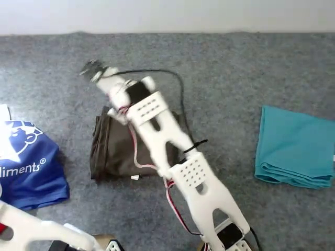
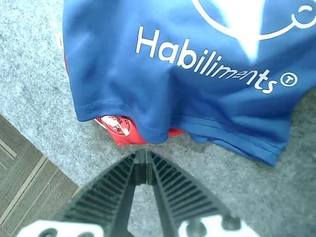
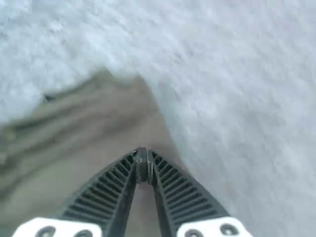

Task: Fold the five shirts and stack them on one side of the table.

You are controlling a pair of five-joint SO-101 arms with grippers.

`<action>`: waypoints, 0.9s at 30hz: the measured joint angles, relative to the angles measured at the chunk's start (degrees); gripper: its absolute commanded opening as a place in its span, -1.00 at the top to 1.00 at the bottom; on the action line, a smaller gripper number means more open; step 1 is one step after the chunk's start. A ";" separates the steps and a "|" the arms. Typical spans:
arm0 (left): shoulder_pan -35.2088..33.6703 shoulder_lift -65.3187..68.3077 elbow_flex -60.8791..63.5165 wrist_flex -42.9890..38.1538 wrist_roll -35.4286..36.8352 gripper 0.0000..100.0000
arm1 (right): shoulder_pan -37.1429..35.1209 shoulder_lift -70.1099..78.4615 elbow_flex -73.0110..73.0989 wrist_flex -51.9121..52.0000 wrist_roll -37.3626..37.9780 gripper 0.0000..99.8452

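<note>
A folded brown shirt (image 1: pixel 118 149) lies mid-table, with my right arm stretched across it. My right gripper (image 1: pixel 90 70) hovers just inside the shirt's far edge. In the right wrist view it (image 3: pixel 141 167) is shut with nothing held, above a corner of the brown shirt (image 3: pixel 74 148). A blue shirt (image 1: pixel 29 164) with white print lies at the left. My left gripper (image 2: pixel 141 168) is shut and empty, just short of the hem of the blue shirt (image 2: pixel 197 74). A red shirt (image 2: pixel 121 131) peeks out from under it. A folded teal shirt (image 1: pixel 293 146) lies at the right.
Grey carpet-like cloth (image 1: pixel 225 78) covers the table. The table's edge and a wooden floor (image 2: pixel 24 187) lie close to my left gripper. A black cable (image 1: pixel 175 83) loops over the right arm. The left arm's white link (image 1: pixel 36 227) crosses the near left corner.
</note>
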 measured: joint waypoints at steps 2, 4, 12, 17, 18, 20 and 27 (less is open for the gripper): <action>0.00 0.00 0.00 0.00 0.00 0.97 | -1.41 3.43 0.00 -5.10 0.00 0.98; 0.00 0.00 0.00 0.00 0.00 0.97 | -2.29 6.24 0.00 -9.67 0.00 0.98; -1.23 0.00 0.00 0.00 0.00 0.97 | -3.34 8.00 -2.02 -10.81 0.00 0.98; -1.23 0.00 0.00 0.00 0.00 0.97 | -3.52 5.01 -9.58 1.32 0.00 0.98; -1.23 0.00 0.00 0.00 0.00 0.97 | -3.52 4.13 -11.16 4.31 0.00 0.98; -1.23 0.00 0.00 0.00 0.00 0.97 | -3.52 2.99 -13.54 10.46 0.00 0.98; -1.23 0.00 0.00 0.00 0.00 0.97 | -2.20 0.18 -13.80 16.35 -2.73 0.98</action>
